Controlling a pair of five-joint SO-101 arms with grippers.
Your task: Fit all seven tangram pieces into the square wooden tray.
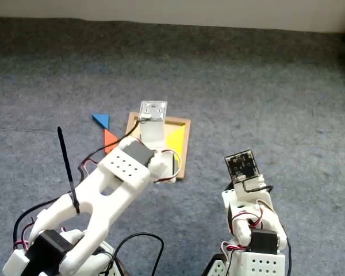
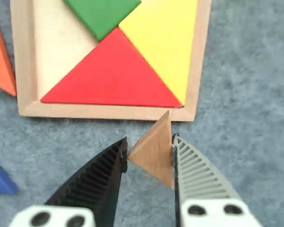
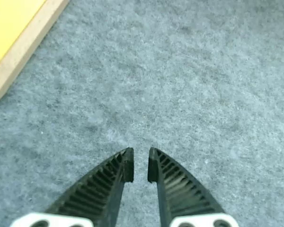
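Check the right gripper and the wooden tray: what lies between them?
Bare grey carpet separates the right gripper from the corner of the tray, as the right wrist view shows.

Soft, even light falls over the grey carpet (image 1: 264,86) in the high view, moderately bright, with a pale strip (image 1: 218,11) glaring along the far edge and a darker band of carpet just below it. The white shells of the left arm (image 1: 112,178) come out very bright, nearly washed out at the wrist. Beneath the left gripper (image 2: 149,142) the carpet darkens a little, and the wooden triangle (image 2: 154,151) it pinches looks duller than the well-lit tray (image 2: 109,112)
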